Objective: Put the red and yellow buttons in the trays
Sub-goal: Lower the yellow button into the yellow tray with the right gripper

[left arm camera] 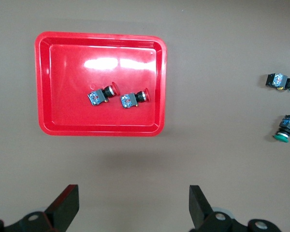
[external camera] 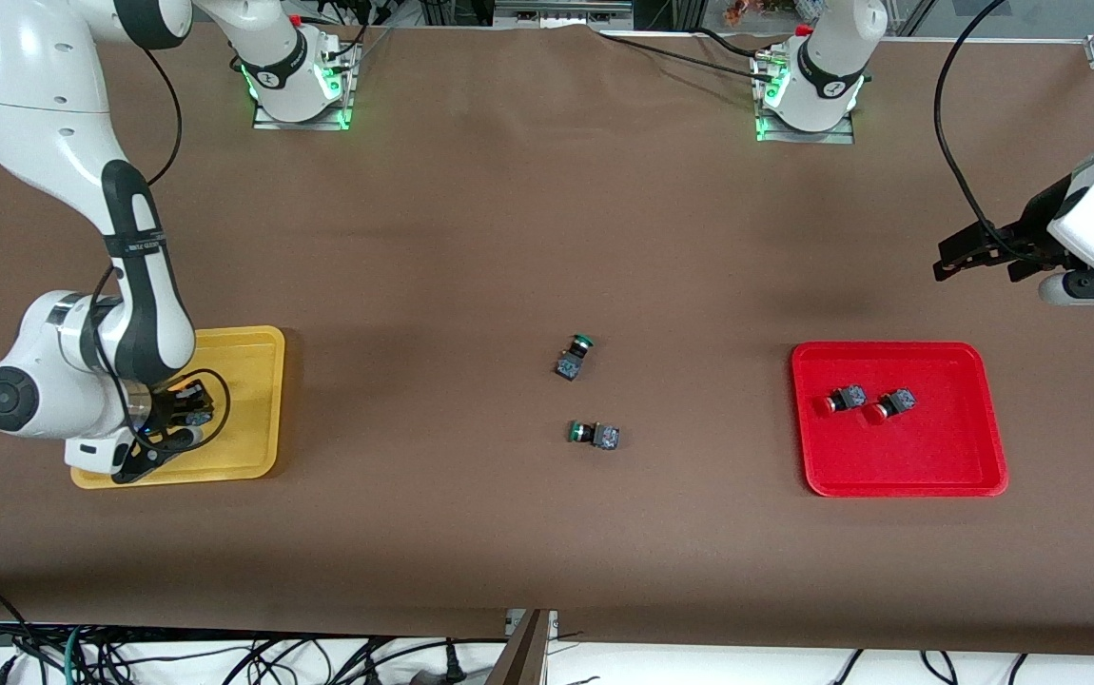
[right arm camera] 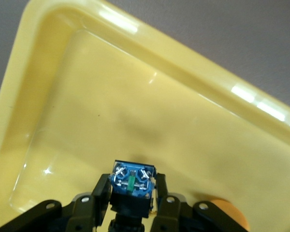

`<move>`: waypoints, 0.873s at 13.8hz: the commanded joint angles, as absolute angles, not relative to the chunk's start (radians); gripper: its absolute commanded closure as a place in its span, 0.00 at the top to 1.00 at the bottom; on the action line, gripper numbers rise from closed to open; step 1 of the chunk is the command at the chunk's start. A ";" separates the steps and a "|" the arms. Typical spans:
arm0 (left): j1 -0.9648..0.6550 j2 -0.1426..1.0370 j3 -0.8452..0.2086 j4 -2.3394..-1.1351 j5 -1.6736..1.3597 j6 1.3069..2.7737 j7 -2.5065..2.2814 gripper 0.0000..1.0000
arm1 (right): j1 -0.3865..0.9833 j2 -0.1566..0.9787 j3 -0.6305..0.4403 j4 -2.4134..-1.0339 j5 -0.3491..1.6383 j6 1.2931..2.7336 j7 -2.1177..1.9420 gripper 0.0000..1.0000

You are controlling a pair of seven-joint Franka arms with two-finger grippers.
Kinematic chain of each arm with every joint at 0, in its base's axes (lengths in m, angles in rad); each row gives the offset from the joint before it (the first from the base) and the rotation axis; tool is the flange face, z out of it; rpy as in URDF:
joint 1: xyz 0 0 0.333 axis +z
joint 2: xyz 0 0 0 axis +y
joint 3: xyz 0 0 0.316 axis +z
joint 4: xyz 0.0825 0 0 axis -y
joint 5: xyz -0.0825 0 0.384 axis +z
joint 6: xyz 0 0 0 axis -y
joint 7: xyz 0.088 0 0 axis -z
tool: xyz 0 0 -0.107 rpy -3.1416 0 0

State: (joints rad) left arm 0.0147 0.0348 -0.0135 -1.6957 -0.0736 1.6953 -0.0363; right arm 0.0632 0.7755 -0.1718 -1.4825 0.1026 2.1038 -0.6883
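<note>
My right gripper (external camera: pixel 184 411) is low in the yellow tray (external camera: pixel 244 381), shut on a button with a dark body and a blue terminal block (right arm camera: pixel 131 175). Its cap is hidden by the fingers (right arm camera: pixel 100 189). The round orange cap of another button (right arm camera: pixel 228 213) shows beside the gripper (right arm camera: pixel 131 184) on the tray floor (right arm camera: pixel 135 96). The red tray (external camera: pixel 899 476) holds two red buttons (external camera: pixel 842 400) (external camera: pixel 892 404) lying side by side; they also show in the left wrist view (left arm camera: pixel 102 94) (left arm camera: pixel 134 98). My left gripper (external camera: pixel 954 258) is open and empty, up in the air at the left arm's end of the table (left arm camera: pixel 134 193).
Two green-capped buttons lie on the brown table between the trays, one (external camera: pixel 574 357) farther from the front camera than the other (external camera: pixel 595 435). They also show in the left wrist view (left arm camera: pixel 280 81) (left arm camera: pixel 286 128). Cables hang along the table's front edge.
</note>
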 commanded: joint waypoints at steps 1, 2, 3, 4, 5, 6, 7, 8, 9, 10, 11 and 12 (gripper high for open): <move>0.005 0.051 -0.009 -1.666 -0.066 1.690 -0.037 1.00 | 0.064 0.738 -0.164 -1.548 0.115 2.135 -0.638 0.00; 0.005 0.052 -0.009 -1.658 -0.066 1.689 -0.037 1.00 | 0.064 0.742 -0.164 -1.551 0.114 2.147 -0.638 0.05; 0.005 0.060 -0.009 -1.651 -0.066 1.677 -0.037 1.00 | 0.064 0.744 -0.164 -1.548 0.115 2.149 -0.634 0.57; 0.005 0.063 -0.011 -1.648 -0.066 1.675 -0.037 1.00 | 0.063 0.741 -0.164 -1.542 0.114 2.142 -0.630 1.00; 0.005 0.063 -0.009 -1.647 -0.066 1.675 -0.037 1.00 | 0.066 0.733 -0.164 -1.530 0.114 2.135 -0.632 1.00; 0.006 0.063 -0.009 -1.651 -0.066 1.675 -0.037 1.00 | 0.066 0.718 -0.164 -1.516 0.114 2.116 -0.634 1.00; 0.006 0.063 -0.009 -1.651 -0.066 1.672 -0.037 1.00 | 0.064 0.703 -0.166 -1.494 0.114 2.077 -0.632 1.00; 0.005 0.063 -0.009 -1.651 -0.066 1.671 -0.040 1.00 | 0.064 0.687 -0.167 -1.470 0.112 2.034 -0.632 1.00; 0.003 0.069 -0.011 -1.646 -0.066 1.674 -0.041 1.00 | 0.066 0.666 -0.167 -1.439 0.112 1.975 -0.630 1.00; 0.003 0.074 -0.011 -1.637 -0.066 1.672 -0.040 1.00 | 0.066 0.646 -0.169 -1.399 0.110 1.894 -0.621 1.00; 0.003 0.072 -0.011 -1.634 -0.066 1.664 -0.038 1.00 | 0.066 0.629 -0.169 -1.350 0.106 1.806 -0.598 1.00; 0.003 0.072 -0.012 -1.632 -0.066 1.655 -0.038 1.00 | 0.067 0.618 -0.170 -1.300 0.100 1.719 -0.551 1.00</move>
State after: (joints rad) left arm 0.0125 0.0517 -0.0146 -1.6767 -0.0735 1.6892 -0.0363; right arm 0.0668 0.6535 -0.1704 -1.3745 0.1025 1.8602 -0.6100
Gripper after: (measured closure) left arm 0.000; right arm 0.000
